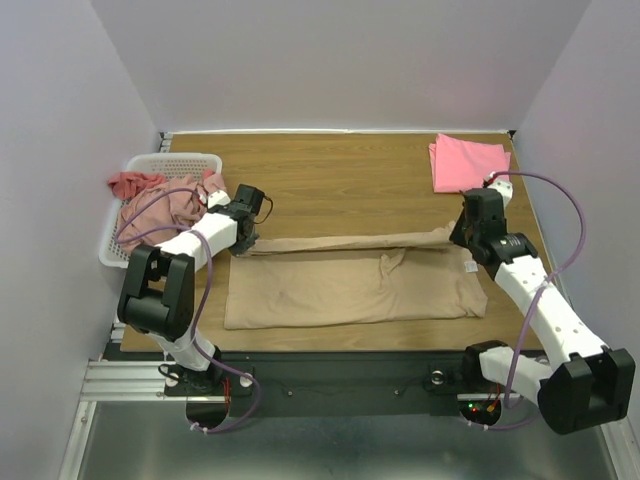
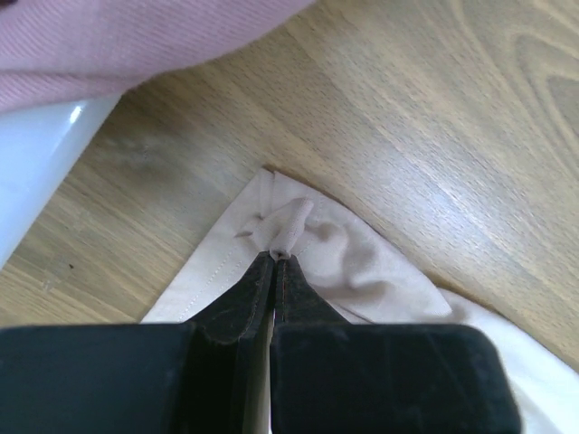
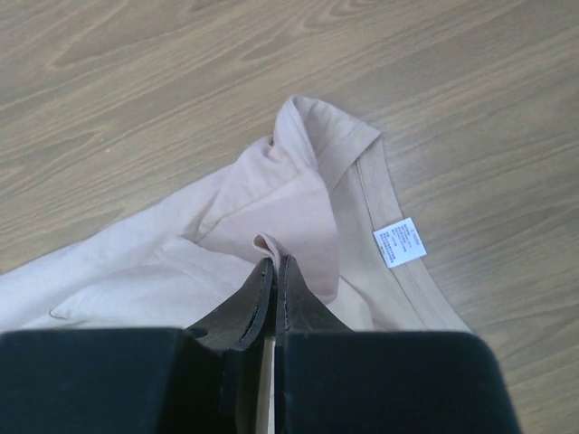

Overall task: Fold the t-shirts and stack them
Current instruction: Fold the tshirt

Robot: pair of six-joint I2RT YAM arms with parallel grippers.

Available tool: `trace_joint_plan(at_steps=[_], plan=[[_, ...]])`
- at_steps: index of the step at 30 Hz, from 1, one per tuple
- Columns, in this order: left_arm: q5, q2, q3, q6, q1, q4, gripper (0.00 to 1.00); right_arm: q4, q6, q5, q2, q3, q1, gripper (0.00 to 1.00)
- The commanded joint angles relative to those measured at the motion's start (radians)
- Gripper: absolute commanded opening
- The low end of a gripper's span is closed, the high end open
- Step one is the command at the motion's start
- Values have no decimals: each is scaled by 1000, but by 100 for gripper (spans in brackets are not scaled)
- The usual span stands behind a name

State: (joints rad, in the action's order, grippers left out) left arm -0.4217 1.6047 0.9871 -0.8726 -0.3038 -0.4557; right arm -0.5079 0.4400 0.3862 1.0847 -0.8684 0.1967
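Just to the right of the white basket [image 1: 175, 158], on the wood table [image 1: 340, 180]: a big tan t-shirt [image 1: 350, 290], spread out long and flat, with the far edge held up as a thin strip.

Pinched at the end nearest the basket by the left gripper [image 1: 243, 240], with fingers closed tight on a small bunch of the tan cloth.

Pinched at the end farthest from the basket by the right gripper [image 1: 462, 232], with fingers closed tight on a little fold, close to the neck hole and a small white label [image 3: 400, 242].

Inside the basket: a dusty-pink t-shirt [image 1: 165, 210] and a salmon-red t-shirt [image 1: 135, 183], both in a messy heap, partly hanging over the rim.

Far across the table from the basket, at the back right corner: a bright pink t-shirt [image 1: 468, 162], folded neat and flat, well apart from the tan one.
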Motion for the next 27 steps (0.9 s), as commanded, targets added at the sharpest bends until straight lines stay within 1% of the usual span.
trace_joint_plan(at_steps=[1, 9, 14, 15, 16, 17, 18, 19, 21, 22, 23, 24, 25, 26, 27], plan=[[-9, -68, -18, -6, -6, 0, 0, -50, 25, 39, -64, -11, -6, 1], [9, -111, -100, -26, -12, 5, 0, -73, 72, -9, -100, 95, -6, 1], [34, -118, -171, -42, -12, 37, 0, -75, 129, -95, -112, 161, -5, 4], [35, -120, -186, -48, -12, 37, 5, -80, 152, -111, -115, 172, -6, 4], [35, -121, -192, -52, -14, 34, 17, -83, 166, -148, -117, 187, -5, 7], [35, -124, -197, -58, -14, 26, 26, -87, 177, -170, -118, 207, -5, 9], [38, -135, -200, -62, -17, 14, 47, -121, 216, -179, -124, 215, -5, 16], [38, -144, -203, -78, -29, -1, 54, -142, 242, -178, -126, 220, -5, 23], [40, -198, -206, -91, -44, -17, 67, -188, 262, -190, -135, 212, -5, 36], [37, -219, -202, -104, -52, -26, 73, -204, 270, -204, -149, 203, -5, 56], [34, -260, -200, -109, -67, -43, 76, -217, 278, -207, -161, 189, -5, 63], [31, -279, -185, -111, -73, -54, 82, -228, 273, -217, -173, 168, -5, 71], [28, -296, -174, -117, -80, -73, 90, -231, 267, -224, -205, 154, -5, 75], [23, -324, -163, -117, -87, -81, 94, -231, 261, -230, -218, 141, -5, 81], [18, -333, -141, -117, -101, -86, 96, -227, 241, -239, -232, 117, -5, 88]])
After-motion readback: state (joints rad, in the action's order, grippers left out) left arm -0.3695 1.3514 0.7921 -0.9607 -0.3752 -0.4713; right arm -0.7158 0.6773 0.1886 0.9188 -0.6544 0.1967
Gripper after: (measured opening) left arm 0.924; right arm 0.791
